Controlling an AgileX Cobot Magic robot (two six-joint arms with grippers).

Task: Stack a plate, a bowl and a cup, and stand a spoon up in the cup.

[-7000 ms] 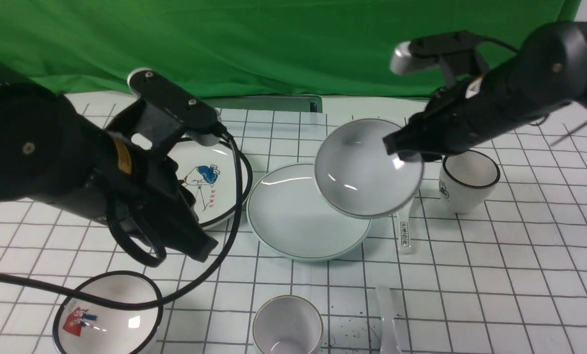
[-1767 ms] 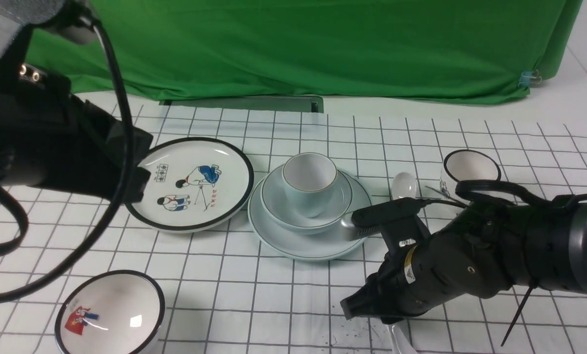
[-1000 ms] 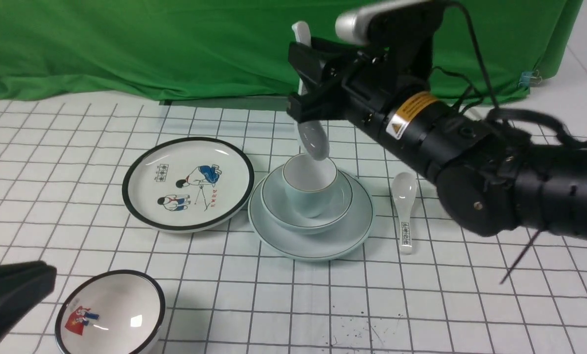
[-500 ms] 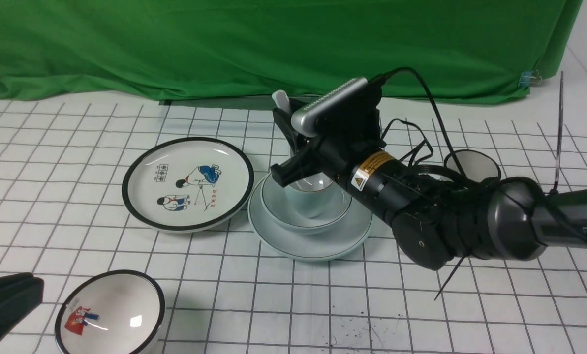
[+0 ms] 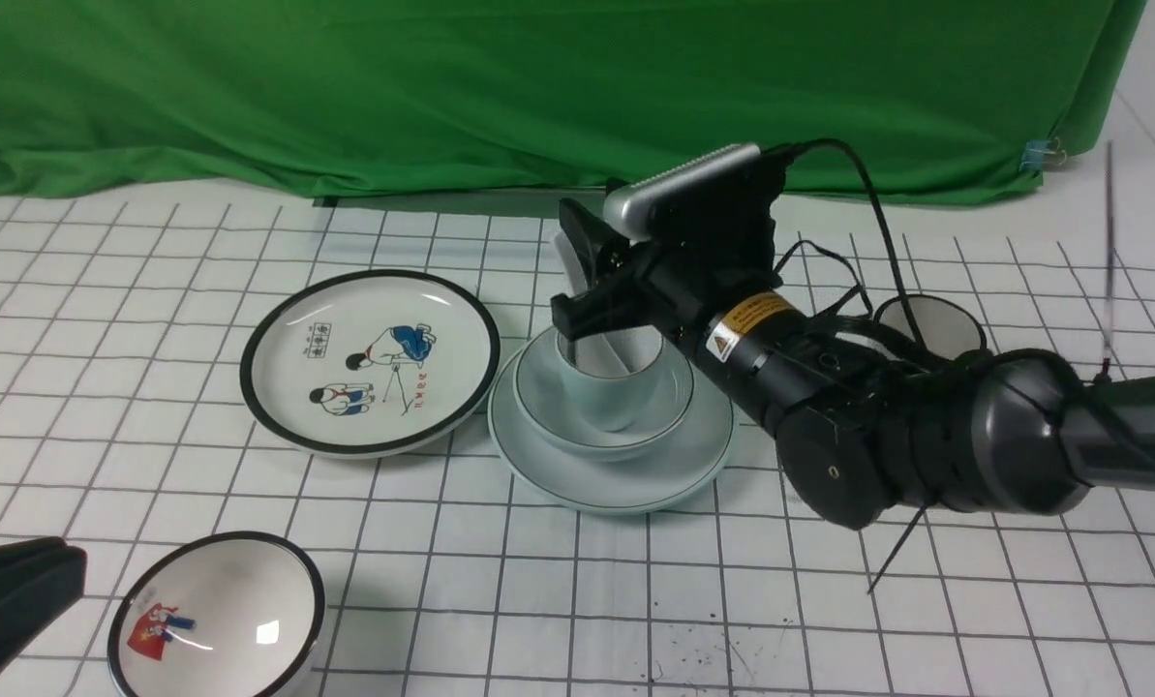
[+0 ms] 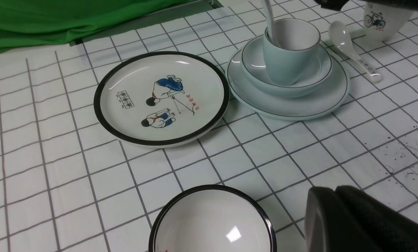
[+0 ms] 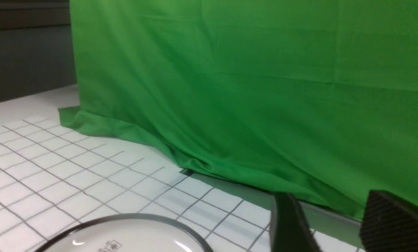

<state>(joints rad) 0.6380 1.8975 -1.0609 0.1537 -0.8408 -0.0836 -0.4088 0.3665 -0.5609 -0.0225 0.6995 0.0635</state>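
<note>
Behind my parted right fingertips [image 5: 577, 315], the table strip [image 5: 393, 242] toward the green curtain [image 5: 538, 97] lies open, while the cartoon plate [image 5: 371, 363] blocks low passage leftward.

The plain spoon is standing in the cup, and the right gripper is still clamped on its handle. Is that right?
Not quite: the right gripper is open, not clamped on the handle, as the right wrist view shows with its fingers apart. The plain spoon is indeed standing in the cup.
</note>
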